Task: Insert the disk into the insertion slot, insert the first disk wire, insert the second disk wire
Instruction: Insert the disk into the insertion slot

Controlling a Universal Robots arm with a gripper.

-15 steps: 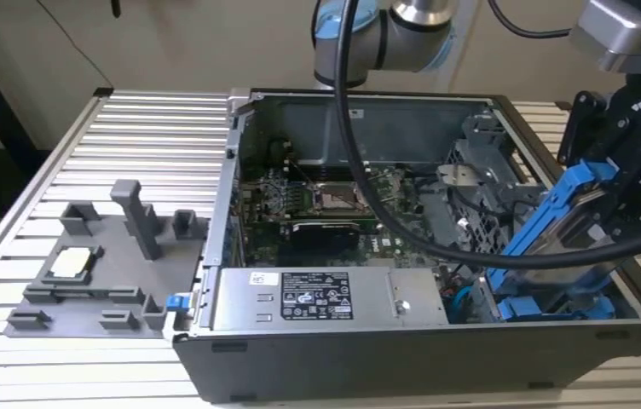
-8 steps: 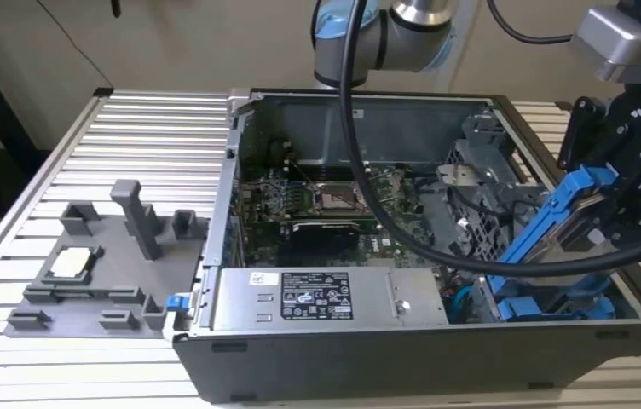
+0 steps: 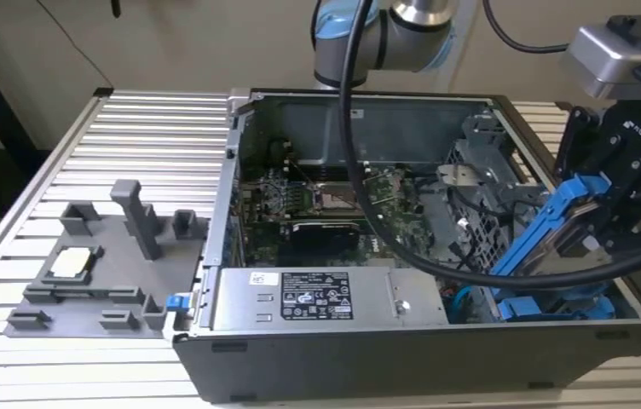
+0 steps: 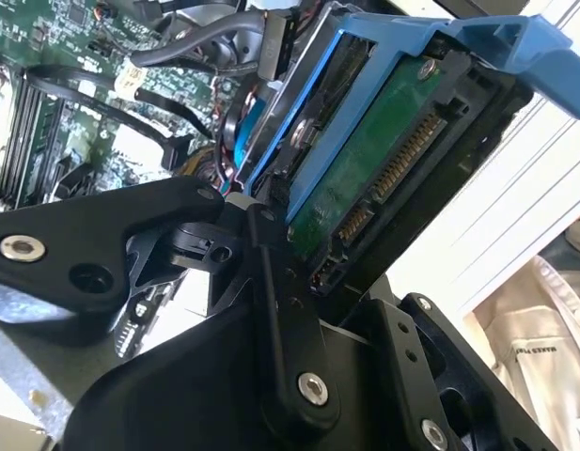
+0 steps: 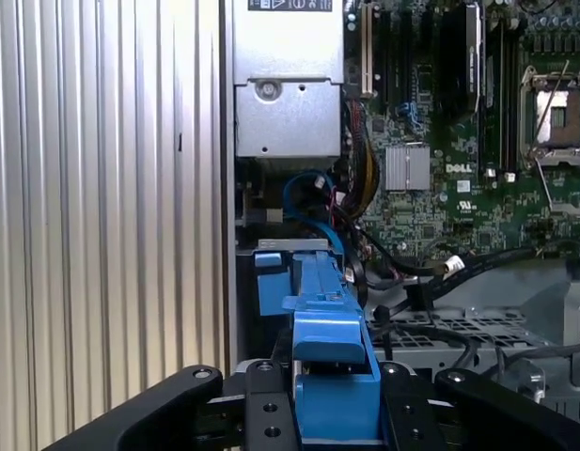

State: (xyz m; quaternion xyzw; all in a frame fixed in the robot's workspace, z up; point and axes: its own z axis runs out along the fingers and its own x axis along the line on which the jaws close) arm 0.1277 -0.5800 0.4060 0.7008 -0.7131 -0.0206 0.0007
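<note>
The disk (image 3: pixel 557 223), clipped in its blue carrier, is hanging tilted over the open computer case's (image 3: pixel 412 366) corner at the exterior view's right, pinched between the gripper's (image 3: pixel 610 213) jaws; a black cable (image 3: pixel 491 279) is looping by its lower edge, possibly touching it.

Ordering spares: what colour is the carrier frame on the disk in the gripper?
Bright blue; the carrier frame around the disk shows best in the exterior view.

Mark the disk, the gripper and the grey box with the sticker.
disk (image 4: pixel 365 164): second wrist view, on its green circuit board.
gripper (image 5: pixel 337 404): first wrist view, midway between the fingertips clamping the disk.
grey box (image 3: pixel 320 298): exterior view, on its sticker.
</note>
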